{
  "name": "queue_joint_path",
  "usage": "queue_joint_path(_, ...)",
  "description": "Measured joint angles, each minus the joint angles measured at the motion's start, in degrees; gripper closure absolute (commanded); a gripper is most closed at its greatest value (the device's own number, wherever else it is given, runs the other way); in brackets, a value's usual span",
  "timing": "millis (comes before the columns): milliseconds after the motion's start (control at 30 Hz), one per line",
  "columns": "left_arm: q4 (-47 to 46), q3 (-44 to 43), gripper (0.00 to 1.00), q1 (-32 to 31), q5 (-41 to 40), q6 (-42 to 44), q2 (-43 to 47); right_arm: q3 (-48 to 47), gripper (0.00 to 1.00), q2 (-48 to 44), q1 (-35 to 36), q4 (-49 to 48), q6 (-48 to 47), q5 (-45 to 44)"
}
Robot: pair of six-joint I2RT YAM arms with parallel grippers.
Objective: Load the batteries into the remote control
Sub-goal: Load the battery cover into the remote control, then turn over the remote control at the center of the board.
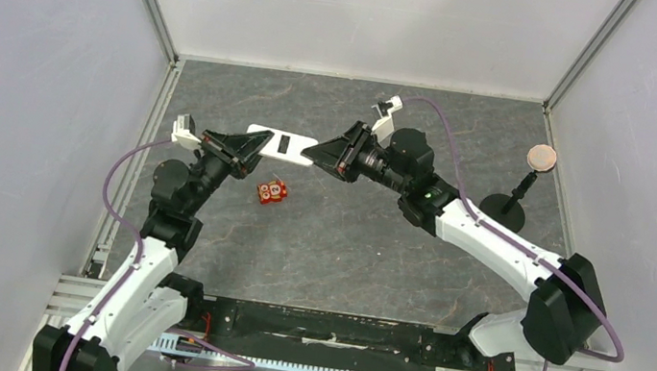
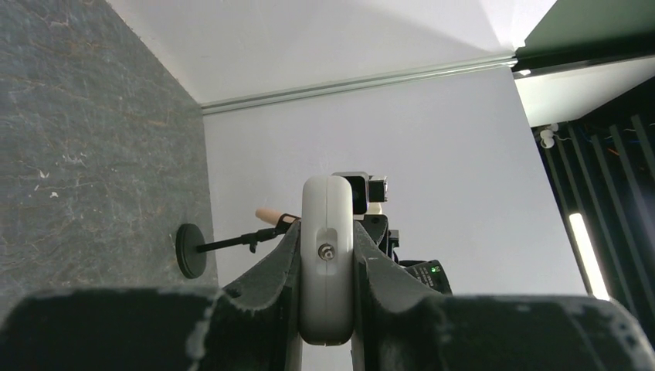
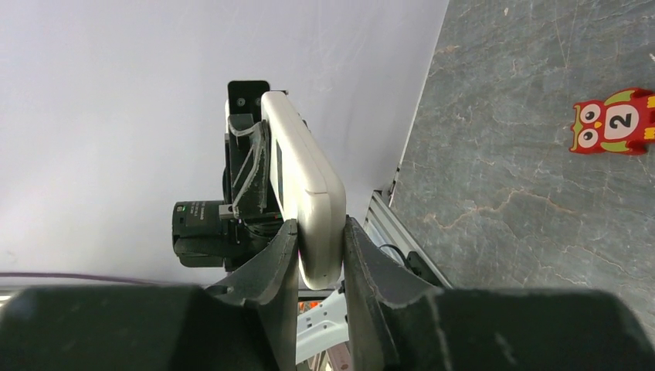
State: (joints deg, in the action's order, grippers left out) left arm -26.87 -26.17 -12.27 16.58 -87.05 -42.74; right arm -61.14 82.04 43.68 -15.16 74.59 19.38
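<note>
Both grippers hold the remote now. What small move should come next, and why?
Probably open the right gripper and back off. The remote control is held in the air at both ends, the left gripper on the other end, so neither gripper is free to load it.

Both ends of the remote control (image 1: 282, 143) are covered by the left tool (image 1: 264, 142) and the right tool (image 1: 308, 154). The red owl tile (image 3: 614, 122) is clipped by the right wrist view's edge.
</note>
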Motion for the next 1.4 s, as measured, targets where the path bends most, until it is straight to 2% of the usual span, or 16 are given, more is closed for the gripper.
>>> queue_joint_path(233,2.47,-1.53,0.98,0.59,-0.57,3.37,-0.63,-1.97,0.74,2.10,0.72,1.38,-0.17,-2.60)
queue_joint_path(367,4.44,-3.85,0.98,0.63,-0.48,6.12,-1.09,-3.04,0.70,2.45,0.81,1.97,-0.48,-3.30)
queue_joint_path(567,6.08,-4.74,0.98,0.48,0.72,8.04,-1.09,-3.19,0.52,2.58,1.75,2.43,-0.94,-4.20)
queue_joint_path(667,7.65,-5.18,0.98,-1.22,5.27,8.24,-1.09,-3.17,0.41,2.84,3.80,2.36,-1.31,-3.30)
queue_joint_path(800,9.22,-6.38,0.98,-2.93,9.79,9.92,-0.81,-2.40,0.33,2.10,4.90,2.64,-2.80,-0.61)
queue_joint_path(933,11.13,-7.39,0.98,-3.76,12.74,11.78,-0.07,1.40,0.27,-2.16,2.34,2.71,-5.79,3.19)
queue_joint_path(1167,11.43,-8.92,0.98,-3.89,16.96,12.94,0.74,6.05,0.23,-11.56,-6.03,3.43,-13.55,8.35)
queue_joint_path(1300,11.89,-10.95,0.98,-3.89,21.29,15.04,-0.13,4.61,0.23,-12.26,-6.45,3.63,-20.81,16.28)
queue_joint_path(1400,12.90,-13.16,0.98,-3.89,25.09,17.79,-1.05,1.29,0.23,-11.26,-6.40,7.23,-28.15,22.82)
